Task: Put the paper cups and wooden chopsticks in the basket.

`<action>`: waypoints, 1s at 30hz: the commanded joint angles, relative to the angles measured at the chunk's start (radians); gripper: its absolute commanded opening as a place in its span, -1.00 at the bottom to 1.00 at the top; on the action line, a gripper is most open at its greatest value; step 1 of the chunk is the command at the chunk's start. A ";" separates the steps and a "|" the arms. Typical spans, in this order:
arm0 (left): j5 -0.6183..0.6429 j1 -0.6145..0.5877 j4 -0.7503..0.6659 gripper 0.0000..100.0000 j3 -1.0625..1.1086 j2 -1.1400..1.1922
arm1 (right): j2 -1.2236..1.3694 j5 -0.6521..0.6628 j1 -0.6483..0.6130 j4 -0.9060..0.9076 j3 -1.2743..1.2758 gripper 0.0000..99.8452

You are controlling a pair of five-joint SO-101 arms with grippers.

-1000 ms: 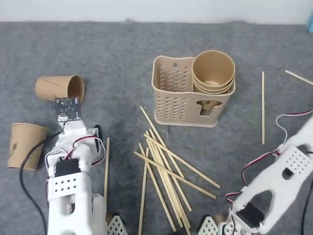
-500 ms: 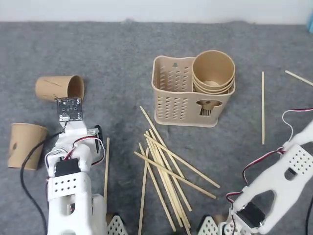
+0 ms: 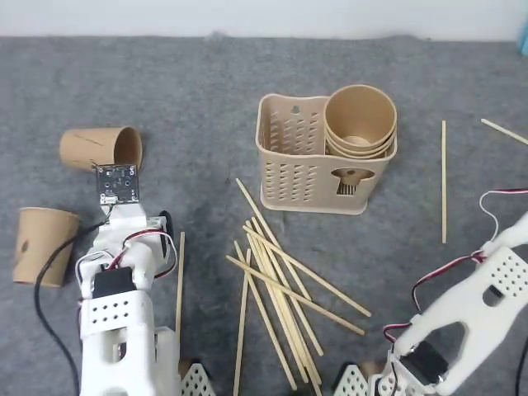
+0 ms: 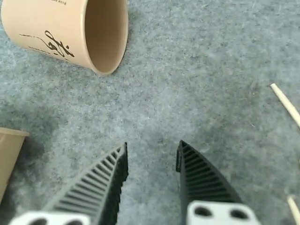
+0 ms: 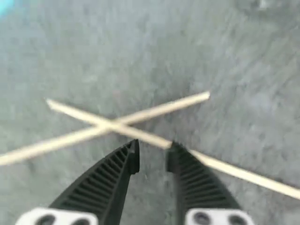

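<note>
Progress is partial — a stack of paper cups sits in the basket, but 2 cups lie on the desk left of it, chopsticks strewn around. Left gripper fingers part-open, empty, near a cup; right gripper fingers narrowly apart over 2 crossed chopsticks.

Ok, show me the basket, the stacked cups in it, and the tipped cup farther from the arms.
basket (image 3: 293,169), high view, perforated front wall.
stacked cups (image 3: 360,124), high view, inside of the top cup.
tipped cup (image 3: 89,149), high view, its side wall.
</note>
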 commanded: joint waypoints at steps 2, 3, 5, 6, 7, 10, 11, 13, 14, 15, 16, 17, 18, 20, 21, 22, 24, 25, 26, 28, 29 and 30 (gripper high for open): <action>-0.009 0.003 -0.025 -0.67 -0.039 0.002 | -0.062 0.129 0.007 -0.079 0.057 -0.72; -0.009 0.003 -0.025 -0.67 -0.039 0.002 | -0.061 0.164 0.019 -0.102 0.064 -0.74; -0.009 0.003 -0.025 -0.67 -0.039 0.002 | -0.061 0.221 0.041 -0.147 0.089 -0.76; -0.009 0.003 -0.025 -0.67 -0.039 0.002 | -0.061 0.247 0.051 -0.170 0.103 -0.77; -0.009 0.003 -0.025 -0.67 -0.039 0.002 | -0.061 0.267 0.064 -0.189 0.114 -0.76; -0.009 0.003 -0.025 -0.67 -0.039 0.002 | -0.061 0.325 0.088 -0.217 0.127 -0.76; -0.009 0.003 -0.025 -0.67 -0.039 0.002 | -0.061 0.342 0.093 -0.214 0.127 -0.76; -0.009 0.003 -0.025 -0.67 -0.039 0.002 | -0.061 0.387 0.097 -0.214 0.132 -0.76; -0.009 0.003 -0.025 -0.67 -0.039 0.002 | -0.058 0.411 0.097 -0.214 0.135 -0.76; -0.009 0.003 -0.025 -0.67 -0.039 0.002 | -0.058 0.434 0.102 -0.214 0.147 -0.76; -0.009 0.003 -0.025 -0.67 -0.039 0.002 | -0.058 0.454 0.107 -0.214 0.160 -0.76; -0.009 0.003 -0.025 -0.67 -0.039 0.002 | -0.053 0.476 0.110 -0.214 0.170 -0.76; -0.009 0.003 -0.025 -0.67 -0.039 0.002 | -0.051 0.494 0.113 -0.214 0.184 -0.76; -0.009 0.003 -0.025 -0.67 -0.039 0.002 | -0.042 0.520 0.116 -0.200 0.201 -0.76; -0.009 0.003 -0.025 -0.67 -0.039 0.002 | -0.041 0.525 0.120 -0.174 0.204 -0.76; -0.009 0.003 -0.025 -0.67 -0.039 0.002 | -0.044 0.526 0.124 -0.134 0.199 -0.76; -0.009 0.003 -0.025 -0.67 -0.039 0.002 | -0.045 0.534 0.122 -0.030 0.164 -0.76; -0.011 0.003 -0.025 -0.67 -0.039 0.002 | -0.048 0.549 0.120 0.035 0.132 -0.76; -0.011 0.003 -0.025 -0.67 -0.039 0.002 | -0.048 0.571 0.113 0.107 0.101 -0.76; -0.011 0.003 -0.025 -0.67 -0.039 0.002 | -0.041 0.635 0.096 0.246 0.044 -0.76; -0.011 0.003 -0.025 -0.67 -0.039 0.002 | -0.041 0.663 0.088 0.311 0.020 -0.76; -0.011 0.003 -0.025 -0.67 -0.039 0.002 | -0.041 0.684 0.082 0.367 -0.002 -0.76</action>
